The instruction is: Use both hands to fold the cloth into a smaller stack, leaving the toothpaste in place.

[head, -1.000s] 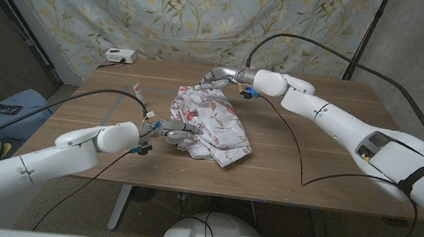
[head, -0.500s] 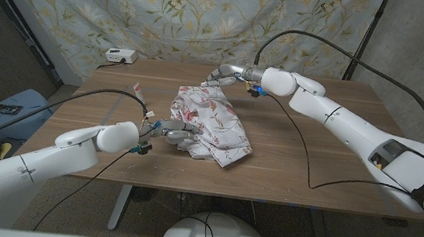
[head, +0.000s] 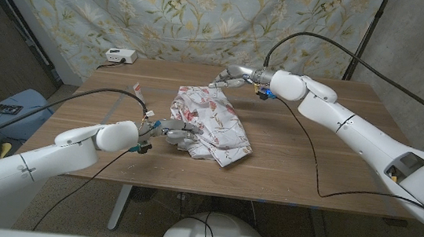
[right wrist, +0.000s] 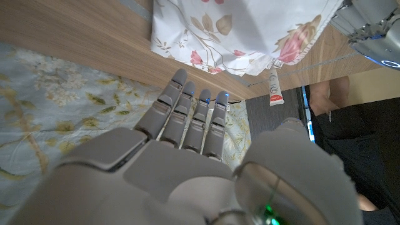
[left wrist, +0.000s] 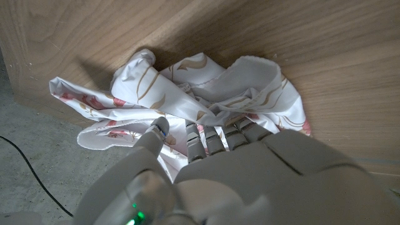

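A white floral cloth [head: 213, 122] lies bunched in loose folds mid-table. My left hand [head: 170, 130] is at its near left edge; in the left wrist view its fingers [left wrist: 215, 134] and thumb rest against a fold of the cloth [left wrist: 206, 94] without gripping it. Beyond the cloth's far corner hovers my right hand [head: 236, 75], fingers stretched out and apart, holding nothing. The right wrist view shows that hand [right wrist: 187, 125] clear of the cloth [right wrist: 237, 31]. The toothpaste tube [head: 139, 93] lies on the table left of the cloth, also seen as a small tube [right wrist: 274, 87].
A white box [head: 120, 56] with a cable sits at the table's far left corner. Black cables from both arms trail over the wooden table [head: 327, 146]. A patterned curtain hangs behind the table. A blue bin [head: 8, 109] stands on the floor at left.
My right hand has drawn back from the cloth's far corner, moving right and slightly up with its fingers straightened. The left hand and the cloth have stayed put.
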You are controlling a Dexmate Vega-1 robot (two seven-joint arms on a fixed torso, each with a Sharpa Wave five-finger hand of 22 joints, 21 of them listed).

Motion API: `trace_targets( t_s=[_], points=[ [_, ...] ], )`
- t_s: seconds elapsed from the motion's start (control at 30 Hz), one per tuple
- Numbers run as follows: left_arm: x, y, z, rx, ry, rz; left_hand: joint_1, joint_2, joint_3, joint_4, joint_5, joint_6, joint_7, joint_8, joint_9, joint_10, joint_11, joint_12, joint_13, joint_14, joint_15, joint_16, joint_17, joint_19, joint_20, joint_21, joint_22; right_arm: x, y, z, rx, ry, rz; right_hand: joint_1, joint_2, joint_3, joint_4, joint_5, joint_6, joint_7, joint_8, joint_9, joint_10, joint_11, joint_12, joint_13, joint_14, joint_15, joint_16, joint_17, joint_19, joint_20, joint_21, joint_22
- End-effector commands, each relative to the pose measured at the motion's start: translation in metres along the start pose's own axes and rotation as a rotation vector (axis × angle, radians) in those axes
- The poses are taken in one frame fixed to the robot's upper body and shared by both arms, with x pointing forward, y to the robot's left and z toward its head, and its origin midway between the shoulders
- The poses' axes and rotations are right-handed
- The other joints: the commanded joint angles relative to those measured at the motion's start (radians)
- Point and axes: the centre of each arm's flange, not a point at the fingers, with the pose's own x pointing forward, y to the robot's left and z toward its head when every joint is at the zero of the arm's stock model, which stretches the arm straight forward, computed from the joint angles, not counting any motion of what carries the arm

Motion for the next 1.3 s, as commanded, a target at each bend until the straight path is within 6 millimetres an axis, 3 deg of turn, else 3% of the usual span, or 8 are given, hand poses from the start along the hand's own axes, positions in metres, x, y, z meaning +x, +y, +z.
trace_targets(
  t_s=[0.03,0.57,0.93,1.3],
  points=[
    [0.001,0.001,0.002,0.010,-0.013,0.005,0.009,0.002,0.000,-0.008,-0.001,0.000,0.001,0.001,0.003,0.007,0.003,0.008,0.002,0.004,0.002,0.004,0.000,0.016,0.021,0.004,0.004,-0.026,0.010,-0.002,0.000,0.029,-0.002,-0.009,0.004,-0.007,0.000,0.001,0.004,-0.001,0.006,-0.001,0.005,-0.001,0.004,0.004,-0.002,-0.003,0.007,0.002,-0.002,0.002,-0.003,0.000],
    [0.001,0.001,-0.002,0.014,-0.013,-0.002,0.008,0.002,0.000,-0.007,-0.001,0.000,0.002,0.001,0.003,0.006,0.004,0.007,0.002,0.004,0.003,0.004,0.001,0.014,0.021,0.004,0.003,-0.041,0.038,0.006,0.043,0.067,0.014,-0.018,0.010,-0.011,0.005,0.003,-0.002,-0.005,0.004,-0.001,0.010,0.004,0.005,0.004,-0.010,-0.008,0.007,-0.001,-0.010,-0.004,-0.012,-0.001],
    [0.002,0.004,-0.006,0.010,-0.009,-0.001,0.007,0.002,-0.001,-0.006,-0.001,0.001,0.003,0.001,0.003,0.006,0.003,0.007,0.002,0.004,0.003,0.004,0.001,0.014,0.021,0.004,0.003,-0.033,0.056,0.004,0.062,0.091,0.029,-0.023,0.018,-0.012,0.009,0.004,-0.001,-0.006,0.004,-0.001,0.013,0.002,0.006,0.004,-0.010,-0.009,0.009,-0.002,-0.009,-0.006,-0.014,-0.001],
    [0.001,0.001,-0.009,0.009,-0.001,-0.025,0.005,0.002,-0.002,-0.003,-0.001,-0.003,0.003,0.000,0.003,0.004,0.003,0.006,0.002,0.001,0.005,0.003,0.002,0.010,0.021,0.003,0.004,-0.017,0.079,0.006,0.058,0.101,0.071,-0.045,0.053,-0.008,0.024,0.008,-0.012,-0.003,0.001,0.000,-0.003,0.006,0.000,0.005,-0.013,-0.011,0.013,0.000,-0.011,-0.008,-0.020,-0.001]
  ],
)
